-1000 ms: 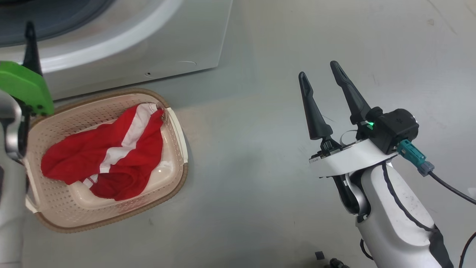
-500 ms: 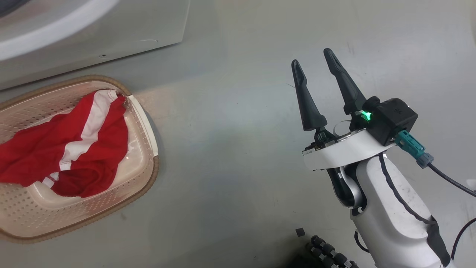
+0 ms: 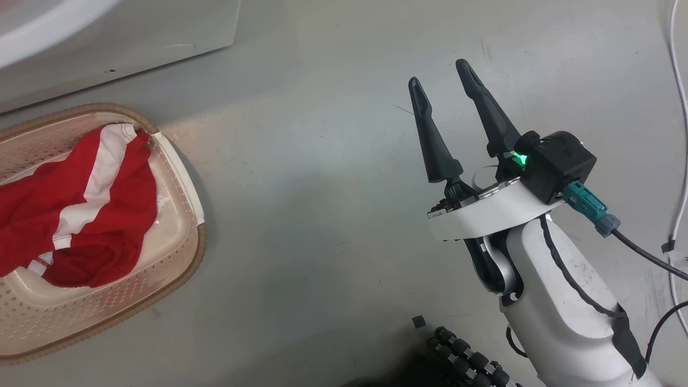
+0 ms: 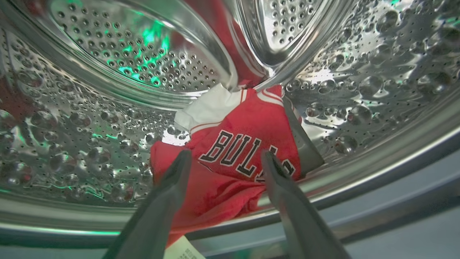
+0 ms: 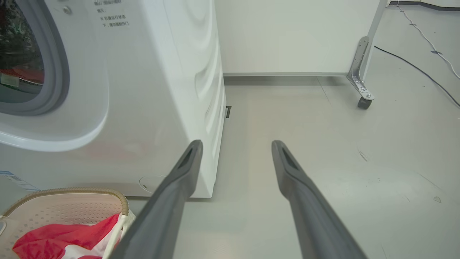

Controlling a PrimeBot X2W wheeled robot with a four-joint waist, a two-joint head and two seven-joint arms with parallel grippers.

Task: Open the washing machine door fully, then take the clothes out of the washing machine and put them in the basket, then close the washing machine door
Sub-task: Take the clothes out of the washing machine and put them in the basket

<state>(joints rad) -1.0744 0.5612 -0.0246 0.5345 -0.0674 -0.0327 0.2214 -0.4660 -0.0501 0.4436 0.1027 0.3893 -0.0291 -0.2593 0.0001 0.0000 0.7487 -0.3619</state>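
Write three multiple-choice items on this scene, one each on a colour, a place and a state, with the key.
1. Stripe on the red shorts in the basket: A white, B black, C blue.
2. The BULLS jersey lies: A in the basket, B in the steel drum, C on a table.
3. The right gripper has its fingers: A shut on cloth, B open and empty, C shut, empty.
Key: 1 A, a white band crosses the red cloth; 2 B, dimpled steel surrounds it; 3 B, a wide empty gap parts them.
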